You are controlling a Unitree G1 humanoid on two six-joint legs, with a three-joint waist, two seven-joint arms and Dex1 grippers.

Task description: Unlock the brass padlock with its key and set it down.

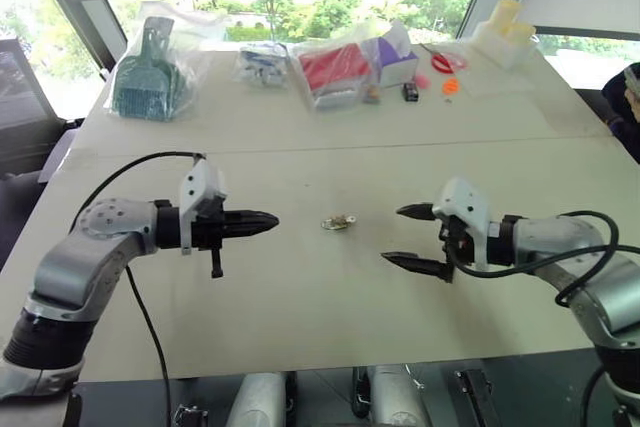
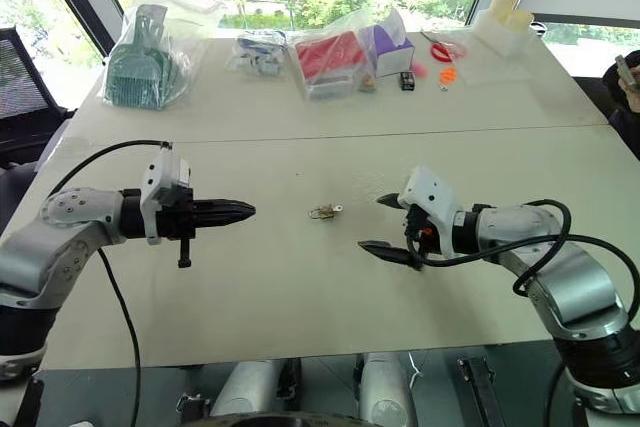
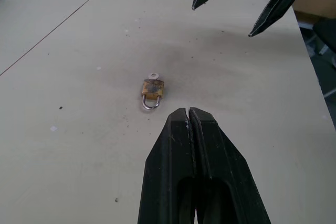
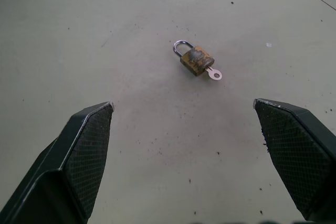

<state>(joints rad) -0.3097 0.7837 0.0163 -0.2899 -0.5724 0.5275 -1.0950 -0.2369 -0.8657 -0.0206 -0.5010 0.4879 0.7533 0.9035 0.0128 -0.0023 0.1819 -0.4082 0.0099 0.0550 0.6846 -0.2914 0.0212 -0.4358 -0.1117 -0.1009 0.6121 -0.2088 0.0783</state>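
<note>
The brass padlock (image 4: 196,59) lies flat on the desk (image 1: 300,307), key (image 4: 214,74) in its keyhole, between my end effectors: left end effector (image 1: 268,220) pressed together, right end effector (image 1: 412,237) spread. Nothing gripped yet; next I must pinch its body.

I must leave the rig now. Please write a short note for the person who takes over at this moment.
Left gripper: shut, holds nothing, beside the lock.
Right gripper: open, holds nothing, on the other side.
Brass padlock: lies flat on the table between both grippers, shackle looks closed, key in its keyhole.
Done: nothing visible yet.
Left: grasp the lock, turn the key, open it, set it down.
</note>
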